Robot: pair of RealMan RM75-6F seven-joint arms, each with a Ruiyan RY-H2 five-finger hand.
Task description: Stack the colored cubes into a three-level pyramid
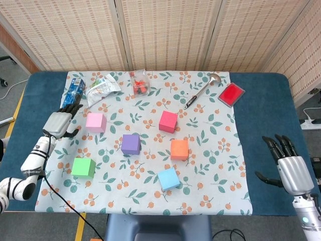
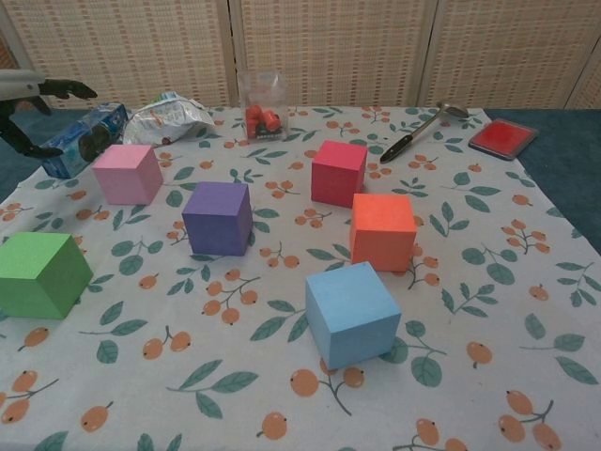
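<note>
Several cubes sit apart on the floral cloth [image 1: 215, 175]: pink [image 1: 96, 122], red [image 1: 168, 121], purple [image 1: 131, 144], orange [image 1: 179, 149], green [image 1: 83, 167] and light blue [image 1: 168, 178]. The chest view shows the same pink [image 2: 128, 174], red [image 2: 338, 172], purple [image 2: 218, 218], orange [image 2: 382, 231], green [image 2: 39, 273] and blue [image 2: 351, 314] cubes. My left hand [image 1: 59, 122] hovers open just left of the pink cube, and its fingers [image 2: 42, 92] enter the chest view at the top left. My right hand [image 1: 291, 170] is open, off the cloth at the right edge.
Along the cloth's far edge lie a blue packet [image 1: 72, 96], a crumpled wrapper [image 1: 103, 87], a clear bag with red pieces [image 1: 140, 83], a ladle [image 1: 200, 90] and a red pad [image 1: 231, 94]. Blue table [image 1: 266, 115] borders the cloth.
</note>
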